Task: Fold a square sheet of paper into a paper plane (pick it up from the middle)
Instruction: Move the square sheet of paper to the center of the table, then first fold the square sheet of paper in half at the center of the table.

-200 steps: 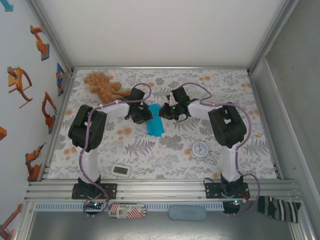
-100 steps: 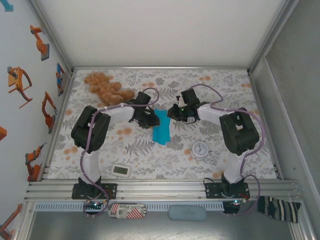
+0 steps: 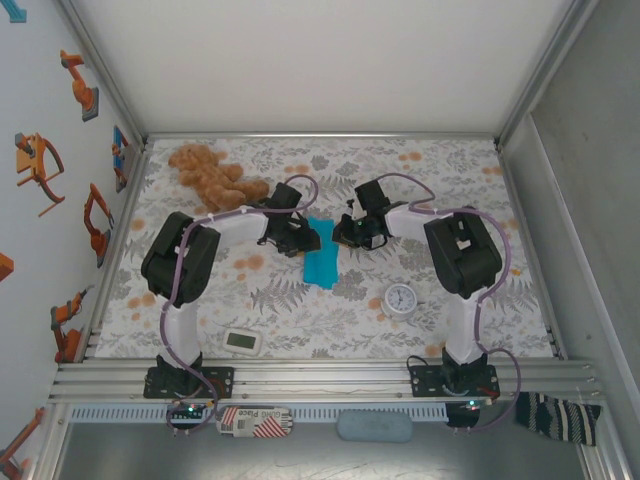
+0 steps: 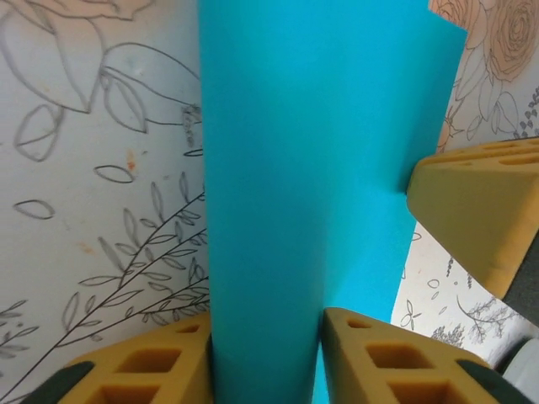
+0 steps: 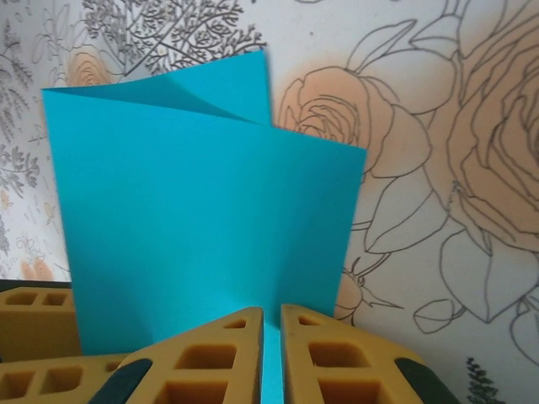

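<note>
Left fingers (image 4: 143,370), at 10 o'clock of the thin turquoise-blue square sheet of paper (image 3: 322,262) doubled over at table (image 3: 300,310) centre, stand partly apart; grip, I cannot tell. Right fingers (image 5: 210,353), at 2 o'clock, pinch its edge. Seemingly first fold; next, flatten the crease.

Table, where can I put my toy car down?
Bare patches: the far right corner of the flowered table, and the near strip between the small white rectangular gadget and the small round white clock. Crowded: the middle, around the folded turquoise-blue paper, and the brown teddy bear corner.
</note>
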`<state>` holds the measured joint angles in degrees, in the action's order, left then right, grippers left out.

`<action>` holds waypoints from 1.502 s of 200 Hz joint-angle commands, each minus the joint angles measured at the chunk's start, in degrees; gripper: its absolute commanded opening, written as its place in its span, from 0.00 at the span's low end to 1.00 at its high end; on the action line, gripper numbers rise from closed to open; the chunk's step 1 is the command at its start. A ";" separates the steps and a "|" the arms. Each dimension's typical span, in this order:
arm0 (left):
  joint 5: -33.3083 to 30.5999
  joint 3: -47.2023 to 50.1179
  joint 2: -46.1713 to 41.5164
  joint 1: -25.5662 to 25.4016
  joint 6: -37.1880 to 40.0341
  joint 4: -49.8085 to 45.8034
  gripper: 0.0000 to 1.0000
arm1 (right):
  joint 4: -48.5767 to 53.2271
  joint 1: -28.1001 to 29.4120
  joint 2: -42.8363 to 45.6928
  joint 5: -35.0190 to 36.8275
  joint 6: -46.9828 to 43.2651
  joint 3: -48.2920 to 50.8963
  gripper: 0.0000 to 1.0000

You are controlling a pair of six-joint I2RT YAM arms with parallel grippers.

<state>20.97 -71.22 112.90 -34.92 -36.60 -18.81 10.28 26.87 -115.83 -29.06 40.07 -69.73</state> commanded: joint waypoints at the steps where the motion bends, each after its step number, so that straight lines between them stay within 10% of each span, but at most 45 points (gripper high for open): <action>1: -5.26 0.62 -4.14 -0.23 -1.23 -5.21 0.43 | 3.82 0.55 -1.70 1.53 -1.66 -1.36 0.13; 38: -15.32 0.17 -7.17 -3.19 -5.93 -11.98 0.61 | 3.49 0.72 -1.68 0.55 -1.50 -1.92 0.13; 109: -13.25 -3.28 -3.34 -5.12 -7.93 -10.35 0.69 | 2.64 0.81 -2.20 -1.68 -0.90 -3.63 0.14; 183: -17.91 -4.46 0.20 -5.20 -15.40 -13.58 0.42 | 2.14 0.47 3.35 1.84 0.83 -5.14 0.20; 300: -20.10 -3.71 3.15 -5.18 -22.80 -14.40 0.45 | 0.35 -0.06 4.61 3.25 2.72 -1.37 0.20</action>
<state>1.98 -75.07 112.77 -40.05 -56.82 -30.46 11.29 27.11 -112.79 -26.06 42.19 -71.72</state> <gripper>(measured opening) 0.440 0.199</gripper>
